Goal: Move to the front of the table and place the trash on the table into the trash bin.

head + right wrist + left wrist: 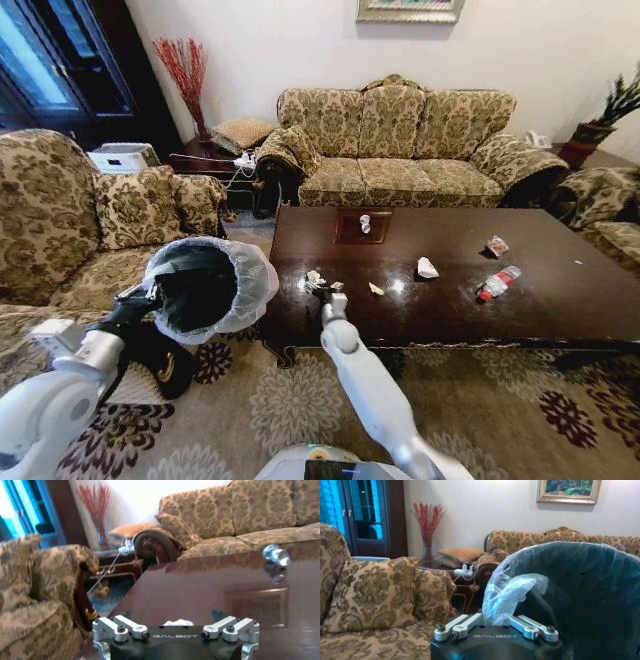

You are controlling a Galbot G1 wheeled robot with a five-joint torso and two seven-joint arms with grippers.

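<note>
The dark wooden table [560, 300] carries the trash: crumpled tissues [313, 279] near its front left corner, another tissue [427, 267], a small scrap [376, 289], a red-capped bottle [497, 283], a red-white wrapper [497, 245] and a clear cup [365, 224]. My right gripper [323, 293] hovers open right over the corner tissues [178, 623], with the cup [276, 555] farther off. My left gripper [143, 296] is shut on the rim of the bag-lined black trash bin [205, 285], held tilted beside the table's left end. The bag fold [512, 596] sits between the left gripper [495, 624] fingers.
A patterned sofa [400, 140] stands behind the table and an armchair [60, 220] sits at my left, close to the bin. A side table with a power strip [243, 160] fills the back corner. Another chair [610, 210] is at the right. Patterned carpet [480, 410] lies before the table.
</note>
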